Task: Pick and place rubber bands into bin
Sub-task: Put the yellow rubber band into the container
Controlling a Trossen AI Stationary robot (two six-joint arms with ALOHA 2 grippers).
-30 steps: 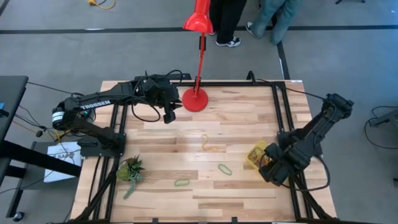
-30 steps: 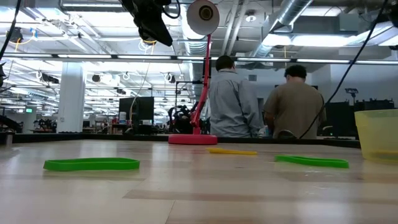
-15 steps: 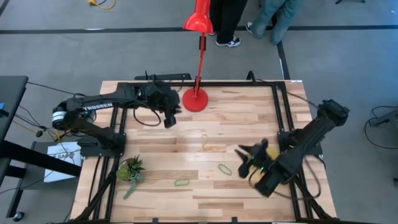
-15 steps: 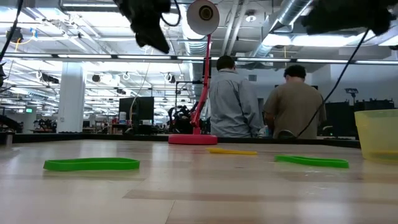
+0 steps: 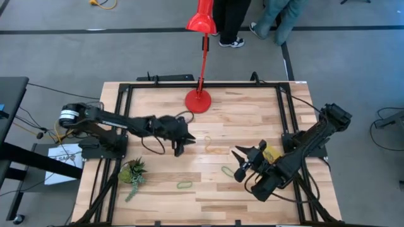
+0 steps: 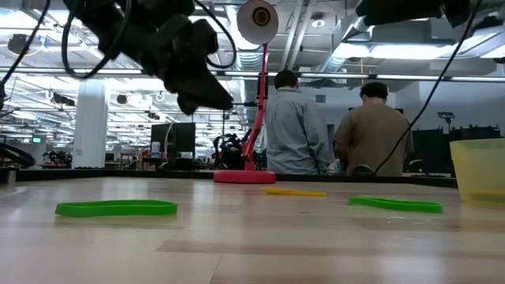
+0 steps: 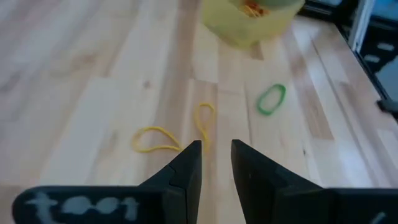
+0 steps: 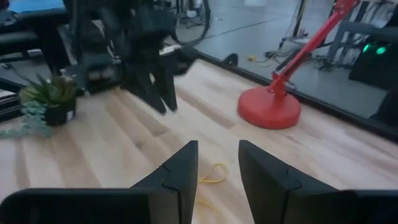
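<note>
A yellow rubber band lies flat on the wooden table near its middle (image 5: 213, 149). One green band (image 5: 227, 171) lies nearer the front, another (image 5: 184, 185) lies right of it. My left gripper (image 5: 183, 142) hangs open above the table just left of the yellow band, slanting down at it (image 7: 216, 155). My right gripper (image 5: 243, 165) is open, held high right of the green band, pointing at the table's left (image 8: 217, 163). The yellow bin (image 5: 270, 153) with bands inside stands on the table behind it, partly hidden by the right arm.
A red lamp's round base (image 5: 199, 101) stands at the far middle, its stem leaning beyond the far edge. A small potted plant (image 5: 132, 171) sits at the front left. Black frame rails (image 5: 285, 120) run along the table's sides. Two people (image 6: 331, 130) stand beyond the table.
My left gripper has come down from near the lamp base toward the table's near edge and the yellow band, tipping forward. My right gripper has swung away from over the bin toward the table's left and turned from pointing down to nearly level.
</note>
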